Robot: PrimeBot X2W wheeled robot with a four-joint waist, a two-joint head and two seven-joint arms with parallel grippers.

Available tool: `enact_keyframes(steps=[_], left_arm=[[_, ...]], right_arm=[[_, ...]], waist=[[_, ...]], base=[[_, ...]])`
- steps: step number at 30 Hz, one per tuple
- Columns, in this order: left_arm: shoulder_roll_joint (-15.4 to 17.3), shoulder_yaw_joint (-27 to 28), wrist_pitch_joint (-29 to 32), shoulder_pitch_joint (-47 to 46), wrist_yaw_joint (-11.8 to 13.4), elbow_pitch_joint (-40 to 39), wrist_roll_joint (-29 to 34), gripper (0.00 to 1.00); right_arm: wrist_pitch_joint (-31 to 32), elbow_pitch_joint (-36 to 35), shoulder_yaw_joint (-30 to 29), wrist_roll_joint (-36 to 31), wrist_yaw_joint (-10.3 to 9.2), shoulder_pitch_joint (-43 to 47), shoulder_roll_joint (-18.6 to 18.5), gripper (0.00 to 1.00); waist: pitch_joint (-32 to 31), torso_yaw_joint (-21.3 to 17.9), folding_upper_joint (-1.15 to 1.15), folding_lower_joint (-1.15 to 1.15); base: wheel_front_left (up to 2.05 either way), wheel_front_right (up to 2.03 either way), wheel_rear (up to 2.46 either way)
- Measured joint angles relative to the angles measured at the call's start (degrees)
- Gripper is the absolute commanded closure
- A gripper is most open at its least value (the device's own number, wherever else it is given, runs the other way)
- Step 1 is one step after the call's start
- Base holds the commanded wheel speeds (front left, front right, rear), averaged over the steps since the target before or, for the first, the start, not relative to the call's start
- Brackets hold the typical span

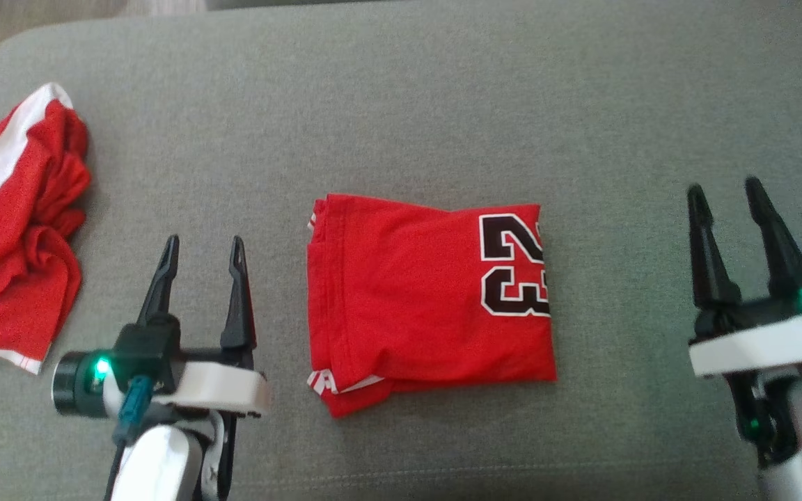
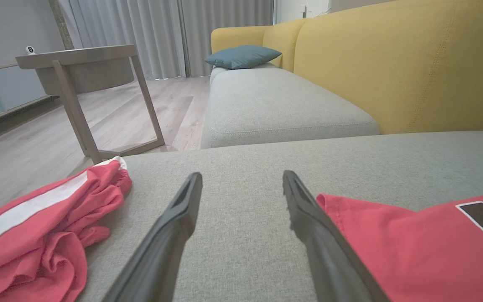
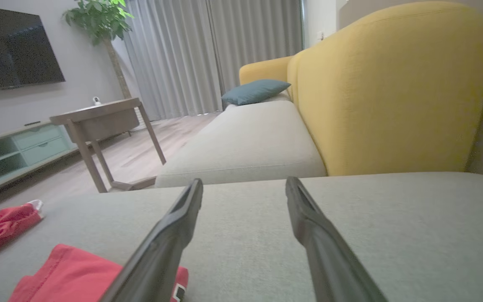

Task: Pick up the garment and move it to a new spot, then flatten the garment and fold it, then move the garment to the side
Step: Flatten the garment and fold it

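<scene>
— Jaws: how were they found?
— Spread wide on the left gripper (image 1: 205, 241) and the right gripper (image 1: 724, 184), nothing pinched.
— And the folded shirt (image 1: 429, 299)?
— It was laid flat on the grey cushion (image 1: 443, 104), between the two.

Left pincer (image 1: 205, 241), right pincer (image 1: 723, 185): black fingers (image 1: 161, 285), white wrists (image 1: 223, 390).

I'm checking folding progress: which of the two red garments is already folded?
The jersey numbered 23, a neat rectangle in the middle; the white-striped garment lies crumpled at the left.
</scene>
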Motion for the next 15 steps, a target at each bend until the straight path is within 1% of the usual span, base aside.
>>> enact_keyframes(steps=[6,11,15], left_arm=[[1.0,0.2,0.4,2.7,0.5,-0.1,-0.5,0.00],[1.6,0.6,1.2,4.9,0.7,-0.2,-0.9,0.00],[2.0,0.6,1.6,6.8,0.8,-0.4,-1.0,0.00]], right_arm=[[3.4,-4.5,-4.1,-3.2,0.00,6.7,2.4,0.00],[5.8,-6.8,-4.8,-4.4,0.00,10.9,4.2,0.00],[7.3,-7.9,-4.8,-5.2,0.00,13.2,4.7,0.00]], waist=[[-2.9,-0.9,0.00,0.00],[-5.6,-1.2,0.00,0.00],[-7.5,-1.4,0.00,0.00]], base=[[0.00,0.00,0.00],[0.00,0.00,0.00],[0.00,0.00,0.00]])
